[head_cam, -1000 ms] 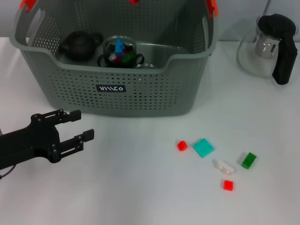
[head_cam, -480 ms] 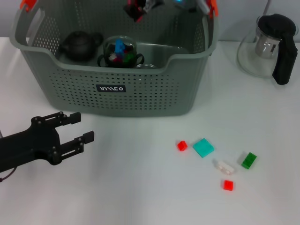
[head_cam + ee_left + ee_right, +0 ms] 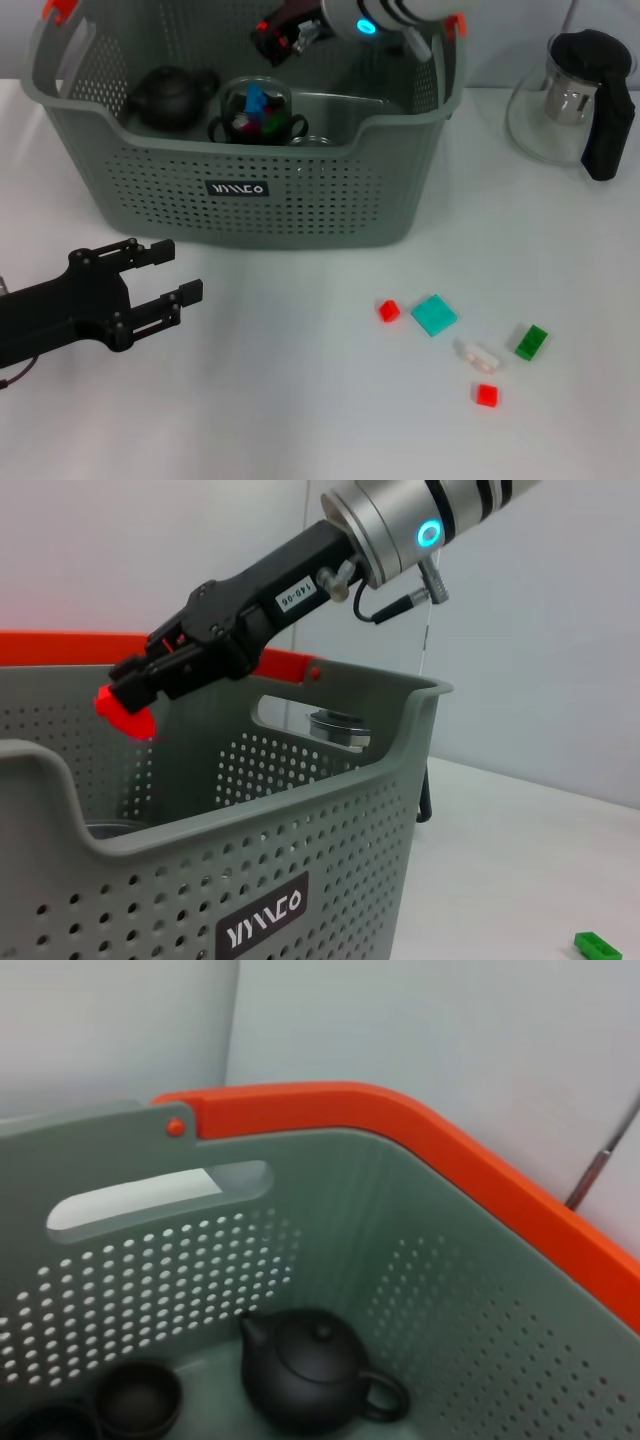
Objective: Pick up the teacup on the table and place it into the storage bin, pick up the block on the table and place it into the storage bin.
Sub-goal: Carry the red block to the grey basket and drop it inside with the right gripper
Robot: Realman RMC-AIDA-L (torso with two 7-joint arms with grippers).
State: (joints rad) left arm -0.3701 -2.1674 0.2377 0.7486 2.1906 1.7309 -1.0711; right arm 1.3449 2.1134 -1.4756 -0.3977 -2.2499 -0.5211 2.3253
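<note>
While right gripper (image 3: pixel 130 705) grips red block (image 3: pixel 124 717), tag reads "140-06" (bin (image 3: pixel 250 215) below).

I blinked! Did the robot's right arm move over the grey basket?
Yes. The right gripper came forward and down over the storage bin, holding a red block.

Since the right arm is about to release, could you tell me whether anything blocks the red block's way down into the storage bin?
Nothing visible does. The right gripper holds the red block above the open storage bin; the black teapot and a glass cup of blocks sit on its floor.
</note>
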